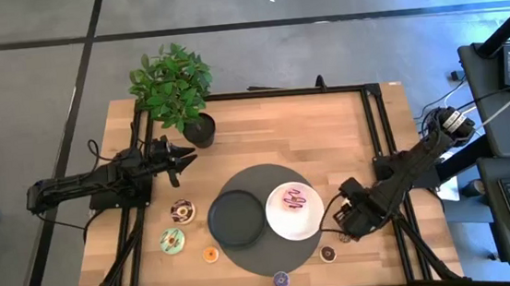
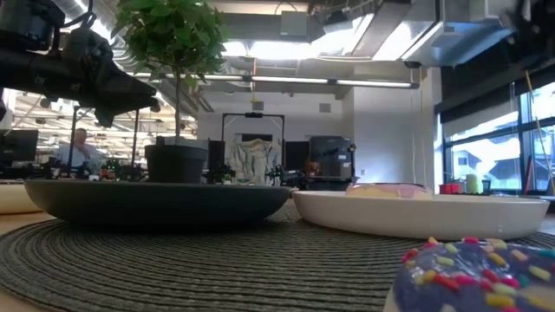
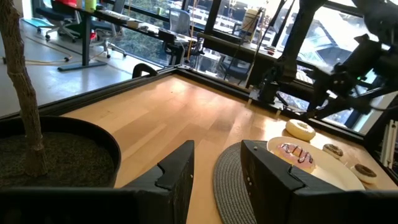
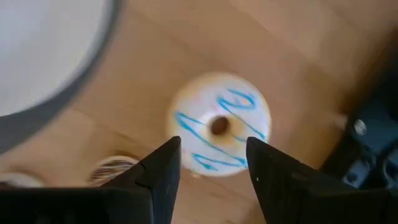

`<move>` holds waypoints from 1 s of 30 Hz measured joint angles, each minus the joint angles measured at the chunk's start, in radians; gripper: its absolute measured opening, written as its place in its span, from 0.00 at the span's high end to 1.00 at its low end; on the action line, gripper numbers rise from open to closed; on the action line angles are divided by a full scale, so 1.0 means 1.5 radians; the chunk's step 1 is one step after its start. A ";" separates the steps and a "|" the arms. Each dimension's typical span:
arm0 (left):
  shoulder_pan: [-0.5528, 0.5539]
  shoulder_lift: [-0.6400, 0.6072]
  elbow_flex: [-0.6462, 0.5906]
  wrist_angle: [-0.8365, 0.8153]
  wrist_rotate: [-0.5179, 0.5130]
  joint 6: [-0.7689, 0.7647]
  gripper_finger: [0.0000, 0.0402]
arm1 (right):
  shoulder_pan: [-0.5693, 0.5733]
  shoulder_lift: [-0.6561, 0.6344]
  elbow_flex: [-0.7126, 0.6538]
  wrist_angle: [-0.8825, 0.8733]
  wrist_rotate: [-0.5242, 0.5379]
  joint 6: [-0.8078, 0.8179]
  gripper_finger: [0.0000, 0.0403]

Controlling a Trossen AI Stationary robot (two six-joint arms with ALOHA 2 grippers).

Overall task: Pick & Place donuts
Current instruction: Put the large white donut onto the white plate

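Observation:
My right gripper (image 4: pixel 211 174) is open and points down over a white donut with blue lines (image 4: pixel 219 123), which lies flat on the wood beside the white plate (image 4: pixel 43 50); its fingers stand above the donut without touching it. In the high view this gripper (image 1: pixel 340 219) hides that donut. A pink donut (image 1: pixel 292 200) lies on the white plate (image 1: pixel 281 226). Chocolate (image 1: pixel 182 211), green (image 1: pixel 172 241), orange mini (image 1: pixel 211 254), purple mini (image 1: pixel 281 278) and brown mini (image 1: pixel 328 253) donuts lie on the table. My left gripper (image 1: pixel 180 157) waits open near the plant pot.
A potted plant (image 1: pixel 176 90) stands at the table's far left. A dark grey plate (image 1: pixel 234 217) and the white plate sit on a round grey mat (image 1: pixel 268 181). Another mini donut (image 4: pixel 115 167) lies close to the white donut. Black frame rails (image 1: pixel 380 141) run along the table's sides.

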 joint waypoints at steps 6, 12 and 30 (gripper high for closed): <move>0.000 0.000 0.000 0.000 0.001 0.000 0.68 | 0.018 0.000 -0.060 0.013 -0.022 0.057 0.54; 0.000 0.000 0.000 0.000 0.001 0.000 0.68 | 0.021 0.000 -0.101 0.058 -0.032 0.084 0.54; 0.000 0.000 0.000 0.000 0.001 0.000 0.68 | 0.021 0.000 -0.147 0.100 -0.057 0.117 0.67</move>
